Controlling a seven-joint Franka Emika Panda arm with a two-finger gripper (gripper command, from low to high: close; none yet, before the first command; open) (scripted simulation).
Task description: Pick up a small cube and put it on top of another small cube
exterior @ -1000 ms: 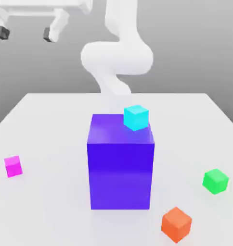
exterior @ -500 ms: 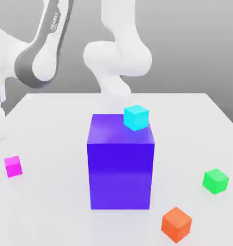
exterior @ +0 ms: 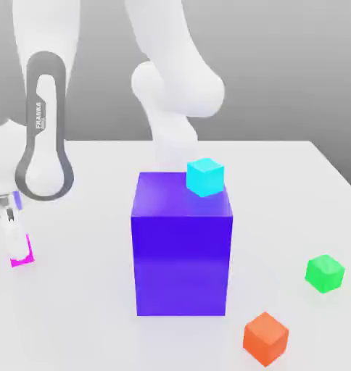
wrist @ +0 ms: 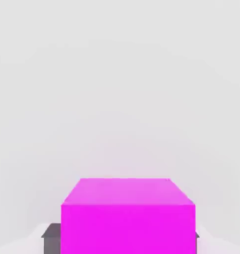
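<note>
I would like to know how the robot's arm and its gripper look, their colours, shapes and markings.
The glossy white robot arm has smooth, rounded links, one with dark grey edging and small FRANKA lettering. The white two-finger gripper has dark grey finger pads.

The white surface (exterior: 98, 290) carries a large blue-violet block (exterior: 181, 264), standing upright near the middle. Toward the exterior view's left, the magenta cube (exterior: 22, 261) sits on the surface, partly hidden behind the tool (exterior: 19, 255). At the exterior view's right sits the green cube (exterior: 325, 273). The orange cube (exterior: 265, 339) sits at the near side, between block and green cube across the view, one corner facing near.
</note>
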